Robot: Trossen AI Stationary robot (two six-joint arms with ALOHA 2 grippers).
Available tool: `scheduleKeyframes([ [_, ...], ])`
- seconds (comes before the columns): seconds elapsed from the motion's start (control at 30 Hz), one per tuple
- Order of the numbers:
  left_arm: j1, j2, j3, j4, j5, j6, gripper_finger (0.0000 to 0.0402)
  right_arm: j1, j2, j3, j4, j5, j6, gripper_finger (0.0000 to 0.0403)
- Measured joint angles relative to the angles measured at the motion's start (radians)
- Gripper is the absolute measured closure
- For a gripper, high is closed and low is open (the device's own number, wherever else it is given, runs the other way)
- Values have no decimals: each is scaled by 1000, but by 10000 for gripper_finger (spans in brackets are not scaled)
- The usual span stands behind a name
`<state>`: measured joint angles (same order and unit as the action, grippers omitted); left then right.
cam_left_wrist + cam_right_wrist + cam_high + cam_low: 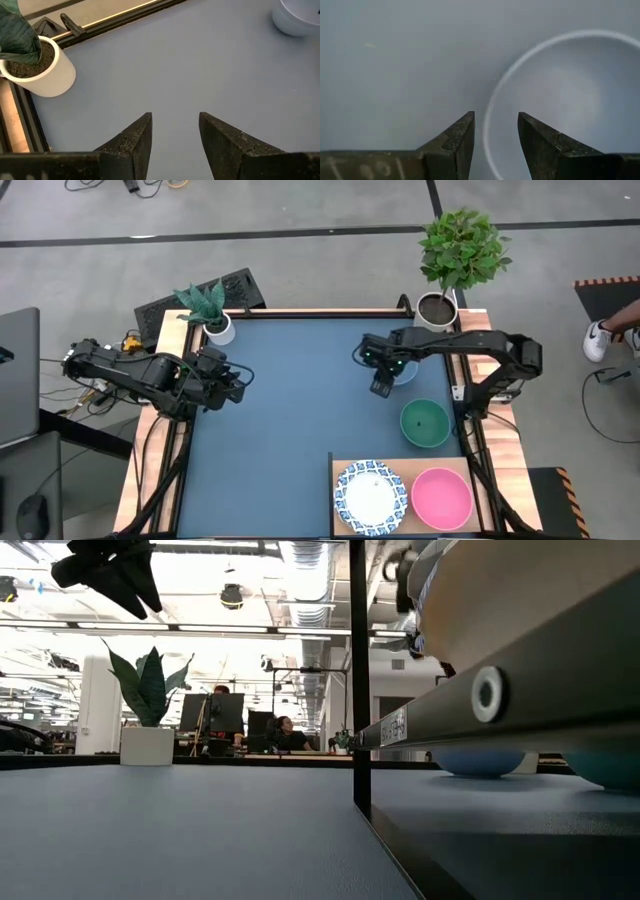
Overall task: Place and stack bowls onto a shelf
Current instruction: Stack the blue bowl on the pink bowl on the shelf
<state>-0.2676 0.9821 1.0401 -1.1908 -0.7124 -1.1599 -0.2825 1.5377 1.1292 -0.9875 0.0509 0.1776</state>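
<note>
right gripper (381, 387) apparently open, left gripper (238, 385) parted

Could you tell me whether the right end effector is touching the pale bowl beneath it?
Cannot tell. In the right wrist view the right end effector has its open fingers astride the pale bowl's rim, yet no view plainly shows contact or a gap.

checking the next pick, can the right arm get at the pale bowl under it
Probably yes. The right gripper hangs open right over the pale bowl, its fingers either side of the near rim, and nothing lies between them. The green bowl sits apart, out of the way.
</note>
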Motion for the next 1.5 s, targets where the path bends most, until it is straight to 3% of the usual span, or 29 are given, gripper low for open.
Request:
scheduleKeyframes([
  [0.33,0,0,0,0,-1,-4,255,-41,8,-91,116,-5,-22,244],
  [0.6,0,0,0,0,-2,-5,255,-41,8,-91,134,0,-35,380],
  [0.83,0,0,0,0,-2,-7,255,-33,-19,-78,131,-2,-20,379],
  [1.03,0,0,0,0,-2,-7,255,11,-109,26,54,-4,25,379],
  [1.27,0,0,0,0,-2,-7,255,198,-271,188,-163,-3,196,379],
  [1.5,0,0,0,0,-2,-4,255,579,-386,302,-290,-2,598,379],
])
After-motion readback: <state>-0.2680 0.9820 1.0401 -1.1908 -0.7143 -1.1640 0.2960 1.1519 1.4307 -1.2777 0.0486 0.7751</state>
